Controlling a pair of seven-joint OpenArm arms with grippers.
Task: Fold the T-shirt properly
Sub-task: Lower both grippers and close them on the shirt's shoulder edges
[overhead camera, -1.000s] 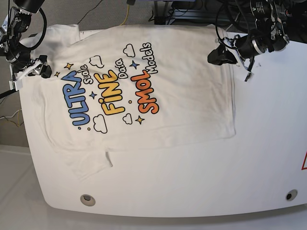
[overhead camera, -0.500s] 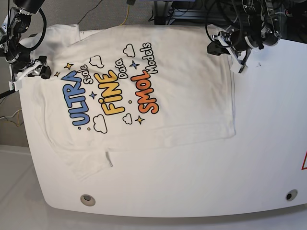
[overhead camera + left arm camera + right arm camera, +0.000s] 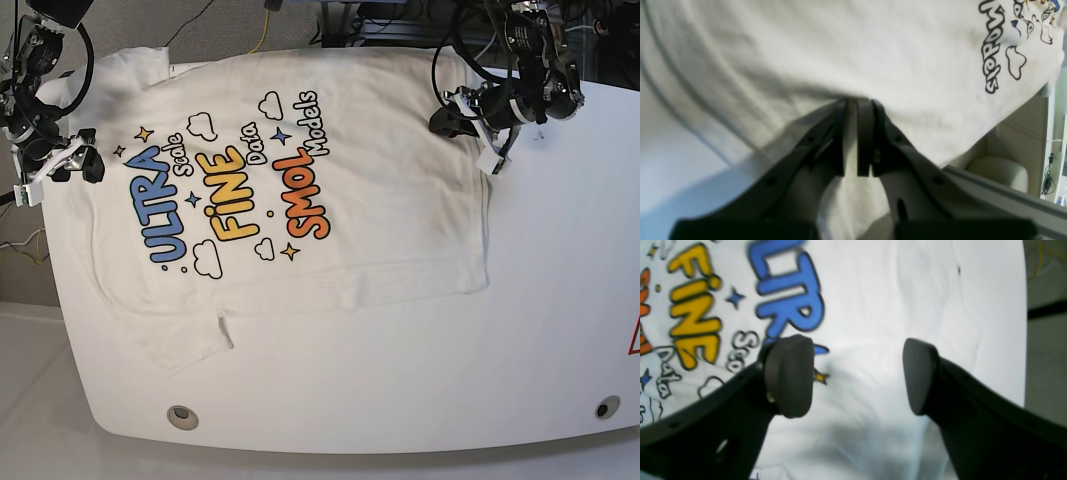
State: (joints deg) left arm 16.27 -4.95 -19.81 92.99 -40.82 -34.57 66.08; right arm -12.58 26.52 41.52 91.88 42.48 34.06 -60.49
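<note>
White T-shirt (image 3: pixel 380 200) — blue, yellow and orange lettering, black-outlined clouds, small stars — on a white table (image 3: pixel 420 380).

The right gripper (image 3: pixel 857 376) stands wide open across the lower frame over the white T-shirt (image 3: pixel 873 306), whose blue and yellow lettering fills the upper left.

The T-shirt (image 3: pixel 300 190) lies on the table (image 3: pixel 420 380), a pincer at each of two opposite edges.
</note>
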